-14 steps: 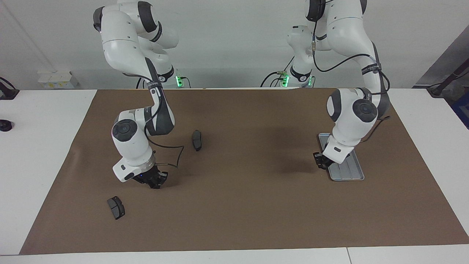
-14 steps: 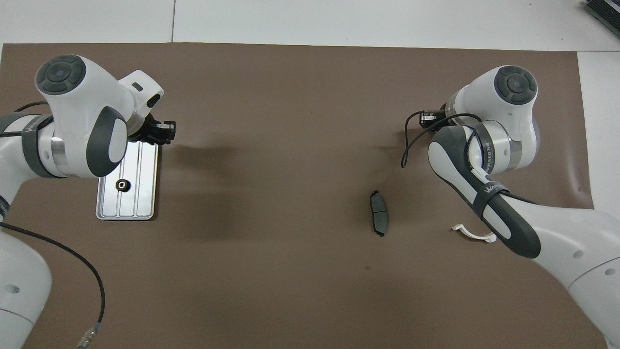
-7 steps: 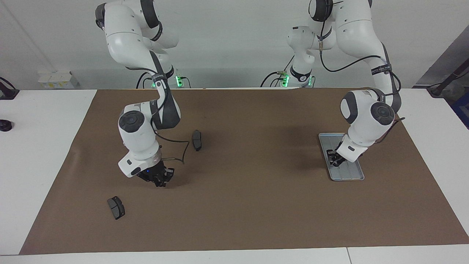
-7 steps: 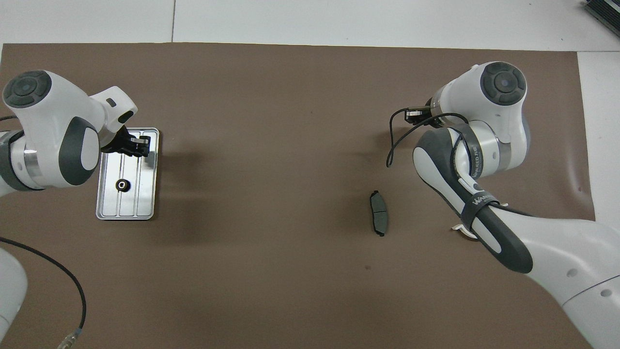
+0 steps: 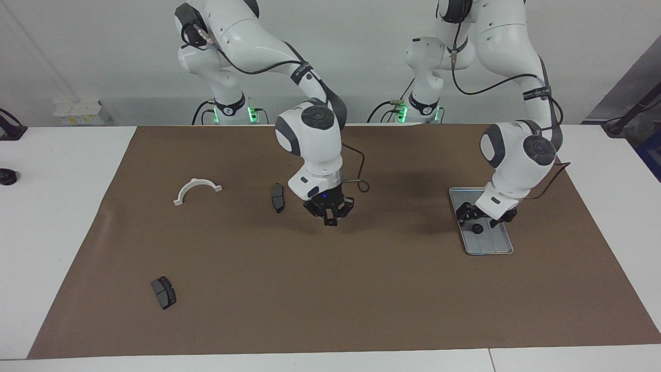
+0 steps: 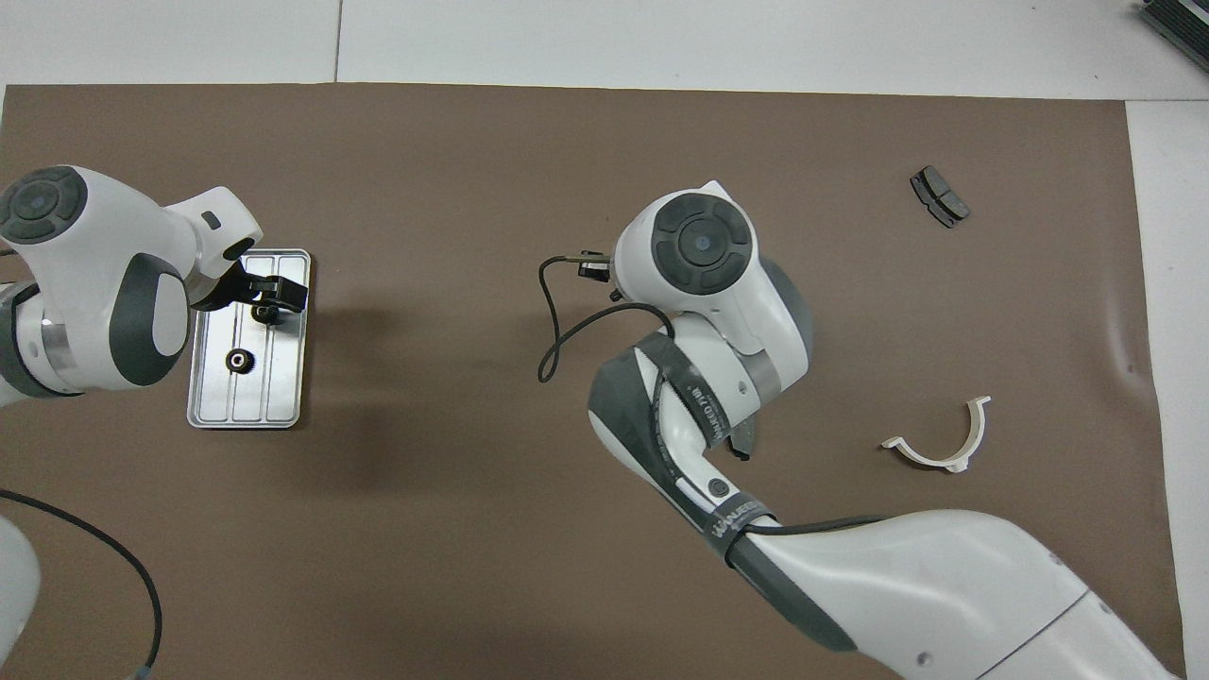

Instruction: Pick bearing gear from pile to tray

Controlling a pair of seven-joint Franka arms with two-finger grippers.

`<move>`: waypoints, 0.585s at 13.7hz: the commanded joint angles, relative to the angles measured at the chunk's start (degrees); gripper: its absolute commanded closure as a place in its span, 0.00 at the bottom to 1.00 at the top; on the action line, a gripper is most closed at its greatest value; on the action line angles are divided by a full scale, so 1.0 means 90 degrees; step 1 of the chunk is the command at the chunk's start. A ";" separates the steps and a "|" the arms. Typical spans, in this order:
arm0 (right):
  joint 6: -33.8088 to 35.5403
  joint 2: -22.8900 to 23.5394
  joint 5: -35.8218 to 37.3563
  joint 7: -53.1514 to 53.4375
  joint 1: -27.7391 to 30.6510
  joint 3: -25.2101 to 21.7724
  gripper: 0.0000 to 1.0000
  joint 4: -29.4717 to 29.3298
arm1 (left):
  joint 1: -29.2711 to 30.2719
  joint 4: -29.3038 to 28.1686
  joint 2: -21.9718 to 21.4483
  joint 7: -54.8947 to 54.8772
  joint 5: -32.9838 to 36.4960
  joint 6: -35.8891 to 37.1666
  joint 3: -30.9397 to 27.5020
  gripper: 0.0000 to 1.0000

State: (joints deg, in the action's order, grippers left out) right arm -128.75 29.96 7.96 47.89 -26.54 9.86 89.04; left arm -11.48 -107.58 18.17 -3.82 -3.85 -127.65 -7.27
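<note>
The silver tray lies at the left arm's end of the brown mat and also shows in the overhead view. One black gear lies in it. A second gear lies in it right under my left gripper, which is open and low over the tray; the overhead view shows that gear and gripper too. My right gripper hangs over the middle of the mat, fingers slightly apart. I cannot tell whether it holds anything. The overhead view hides it under its wrist.
A dark brake pad lies beside the right gripper. Another brake pad lies far out toward the right arm's end. A white half-ring lies nearer to the robots.
The right arm swung from its end of the mat to the middle, uncovering the half-ring. The left gripper moved over the tray and opened; a second gear now lies there.
</note>
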 commanded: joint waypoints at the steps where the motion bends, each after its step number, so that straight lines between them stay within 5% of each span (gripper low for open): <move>1: 0.0058 0.0332 0.0082 0.0343 -0.0350 -0.0012 1.00 -0.0303 | -0.0432 0.0282 0.0051 0.0793 -0.0002 -0.0084 -0.0051 0.00; 8: -0.0265 0.0606 0.0082 0.0421 -0.0879 -0.0011 1.00 -0.0040 | -0.1448 0.0799 0.0353 0.2659 -0.0490 -0.0719 -0.0051 0.01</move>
State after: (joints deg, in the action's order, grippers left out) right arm -129.96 35.11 8.06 50.58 -34.92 9.81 88.31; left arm -22.36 -102.77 19.60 17.10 -7.31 -133.35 -6.85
